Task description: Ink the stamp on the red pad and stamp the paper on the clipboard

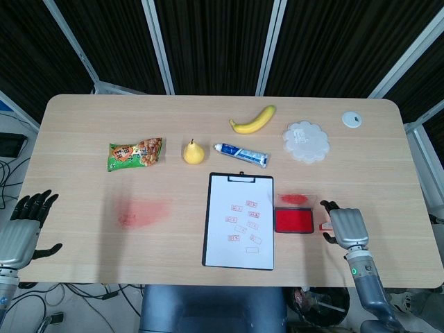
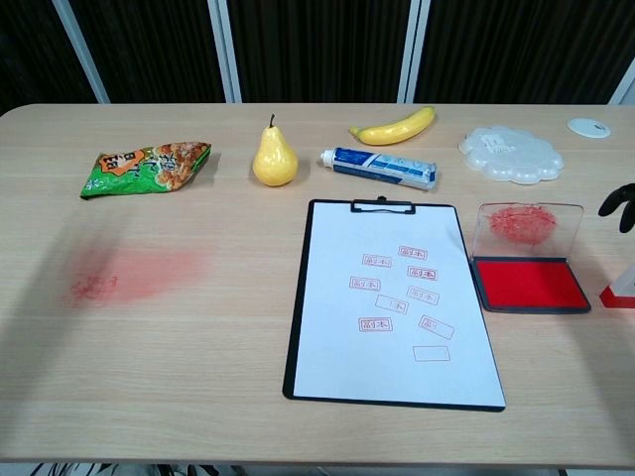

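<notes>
The clipboard (image 1: 239, 220) lies at the table's middle front, and its white paper (image 2: 392, 307) carries several red stamp marks. Right of it sits the red ink pad (image 1: 293, 220) with its clear lid (image 2: 526, 226) folded back. A small stamp (image 1: 325, 226) with a red base stands on the table just right of the pad, cut off at the chest view's right edge (image 2: 620, 293). My right hand (image 1: 347, 229) rests beside the stamp, dark fingers (image 2: 617, 203) spread to either side of it without closing. My left hand (image 1: 24, 223) hovers open at the table's front left corner.
Along the back lie a snack bag (image 1: 136, 153), a pear (image 1: 193, 152), a toothpaste tube (image 1: 241, 155), a banana (image 1: 254, 121), a white scalloped dish (image 1: 306, 141) and a small white disc (image 1: 352, 119). A red ink smear (image 1: 142, 212) stains the tabletop left of the clipboard.
</notes>
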{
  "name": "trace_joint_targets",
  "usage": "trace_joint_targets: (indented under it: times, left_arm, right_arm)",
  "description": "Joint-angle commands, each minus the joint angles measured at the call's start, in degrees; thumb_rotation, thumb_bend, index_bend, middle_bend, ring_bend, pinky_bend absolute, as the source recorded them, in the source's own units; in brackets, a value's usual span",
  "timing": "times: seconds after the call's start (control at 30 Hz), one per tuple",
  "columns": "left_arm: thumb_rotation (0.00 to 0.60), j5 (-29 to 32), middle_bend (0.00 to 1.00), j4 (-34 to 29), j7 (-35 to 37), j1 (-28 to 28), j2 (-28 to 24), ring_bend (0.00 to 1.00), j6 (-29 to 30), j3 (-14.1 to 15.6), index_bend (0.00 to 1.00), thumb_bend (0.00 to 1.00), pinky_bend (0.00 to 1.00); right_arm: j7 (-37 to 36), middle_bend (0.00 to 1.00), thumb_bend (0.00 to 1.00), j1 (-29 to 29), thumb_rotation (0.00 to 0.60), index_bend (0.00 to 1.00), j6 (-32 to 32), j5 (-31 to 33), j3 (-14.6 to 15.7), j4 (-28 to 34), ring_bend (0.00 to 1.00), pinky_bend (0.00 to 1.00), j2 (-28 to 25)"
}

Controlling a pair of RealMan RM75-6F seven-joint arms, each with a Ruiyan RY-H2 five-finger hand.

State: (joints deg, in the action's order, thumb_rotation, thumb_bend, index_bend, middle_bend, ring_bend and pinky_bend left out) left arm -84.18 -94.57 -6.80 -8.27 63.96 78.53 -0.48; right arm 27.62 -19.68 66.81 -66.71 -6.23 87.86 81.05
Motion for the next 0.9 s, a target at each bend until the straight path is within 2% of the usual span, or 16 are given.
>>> trace_joint_targets:
  times: [0.03, 0.9]
  left_arm:
    - [0.6, 0.06, 0.0, -0.07, 0.05, 0.05, -0.07, 0.0, -0.02, 0.05, 0.0, 0.02, 0.0]
    - [0.6, -0.21, 0.0, 0.1, 0.45, -0.04, 0.04, 0.0, 0.22, 0.02, 0.0, 0.02, 0.0]
  right_arm:
    - [-0.02, 0.29, 0.29, -0.02, 0.6, 0.26, 0.11, -0.11, 0.11, 0.02, 0.84, 0.85, 0.01]
    - [0.56, 0.28, 0.29, -0.39, 0.6, 0.26, -0.38, 1.93, 0.76, -0.44, 0.83, 0.84, 0.45]
